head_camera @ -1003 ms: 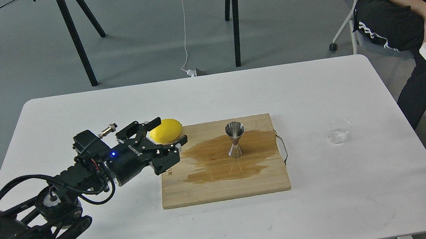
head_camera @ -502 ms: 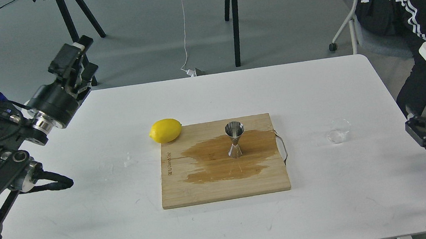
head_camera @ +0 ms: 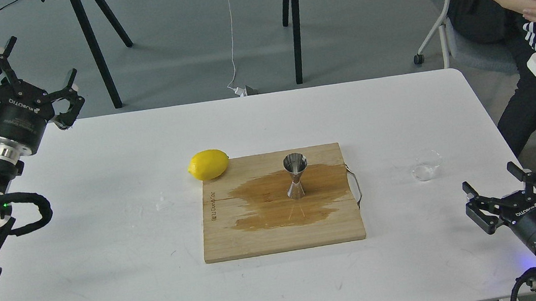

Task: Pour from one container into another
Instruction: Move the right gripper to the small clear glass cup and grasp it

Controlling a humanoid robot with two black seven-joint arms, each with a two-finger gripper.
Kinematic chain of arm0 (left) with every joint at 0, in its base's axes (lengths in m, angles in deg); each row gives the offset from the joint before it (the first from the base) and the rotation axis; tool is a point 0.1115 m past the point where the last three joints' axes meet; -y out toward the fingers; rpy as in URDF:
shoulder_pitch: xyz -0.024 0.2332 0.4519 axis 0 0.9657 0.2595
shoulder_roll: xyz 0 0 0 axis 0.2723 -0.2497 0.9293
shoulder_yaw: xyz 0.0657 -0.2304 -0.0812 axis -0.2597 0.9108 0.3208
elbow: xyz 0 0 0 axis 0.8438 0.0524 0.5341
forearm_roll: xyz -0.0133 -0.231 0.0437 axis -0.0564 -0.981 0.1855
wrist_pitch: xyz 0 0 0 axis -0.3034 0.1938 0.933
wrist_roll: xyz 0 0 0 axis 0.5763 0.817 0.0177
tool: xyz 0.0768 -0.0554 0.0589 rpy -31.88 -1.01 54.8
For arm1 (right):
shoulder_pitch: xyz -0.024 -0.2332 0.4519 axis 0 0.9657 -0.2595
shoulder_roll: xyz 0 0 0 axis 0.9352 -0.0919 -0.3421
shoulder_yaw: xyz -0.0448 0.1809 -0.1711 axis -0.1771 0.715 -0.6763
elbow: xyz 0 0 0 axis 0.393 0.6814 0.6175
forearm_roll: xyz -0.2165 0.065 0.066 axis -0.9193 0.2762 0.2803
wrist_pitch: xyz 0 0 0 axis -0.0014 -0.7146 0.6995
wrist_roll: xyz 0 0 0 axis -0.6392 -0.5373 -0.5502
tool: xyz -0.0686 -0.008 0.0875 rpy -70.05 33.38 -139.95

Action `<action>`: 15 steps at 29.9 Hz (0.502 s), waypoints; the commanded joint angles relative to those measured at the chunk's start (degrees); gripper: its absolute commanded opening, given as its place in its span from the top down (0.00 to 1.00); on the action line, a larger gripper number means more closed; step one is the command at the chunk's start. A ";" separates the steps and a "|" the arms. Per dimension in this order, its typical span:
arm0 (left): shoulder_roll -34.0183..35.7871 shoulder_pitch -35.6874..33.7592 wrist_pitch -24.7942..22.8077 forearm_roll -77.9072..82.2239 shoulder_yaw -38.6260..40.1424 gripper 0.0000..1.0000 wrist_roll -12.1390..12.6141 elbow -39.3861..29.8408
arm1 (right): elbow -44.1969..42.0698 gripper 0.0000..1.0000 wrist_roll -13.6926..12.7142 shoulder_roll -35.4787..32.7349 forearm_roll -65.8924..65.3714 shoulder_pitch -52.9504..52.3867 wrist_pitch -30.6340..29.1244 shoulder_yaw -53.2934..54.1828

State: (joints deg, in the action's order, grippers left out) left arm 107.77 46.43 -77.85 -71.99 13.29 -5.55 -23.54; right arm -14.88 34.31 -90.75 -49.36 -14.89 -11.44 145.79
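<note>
Approach stage before any grasp: right gripper point(head_camera: 513, 190), fingers spread wide and empty, sits near the small clear glass cup point(head_camera: 426, 165) right of the wet wooden board point(head_camera: 284, 238) bearing the upright steel jigger point(head_camera: 296, 176), so next it must close on the cup; left gripper point(head_camera: 20, 71) open, well apart.

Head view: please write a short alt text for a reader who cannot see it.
A steel jigger stands upright on a wet wooden board on a white table; a small clear glass cup sits right of the board, a lemon at its far-left corner. Both hands are open and empty: left hand raised far left, right hand near the cup.
</note>
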 commanded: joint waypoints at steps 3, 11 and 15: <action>0.06 0.00 0.05 -0.14 0.11 0.00 -0.34 0.15 | 0.02 0.00 0.01 2.27 -0.11 -3.82 2.49 -0.07; -0.02 -0.09 0.05 -0.23 0.11 0.00 -0.61 0.15 | -0.69 0.00 0.01 5.78 -0.28 -8.57 15.51 0.45; 0.06 -0.09 -0.04 -0.23 0.11 0.00 -0.69 0.15 | -1.47 0.00 0.09 8.68 -0.19 -9.98 20.78 0.63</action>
State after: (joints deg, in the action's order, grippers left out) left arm 107.83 46.32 -77.80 -72.21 13.40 -6.15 -23.38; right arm -15.70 34.38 -84.07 -49.63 -23.72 5.69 146.27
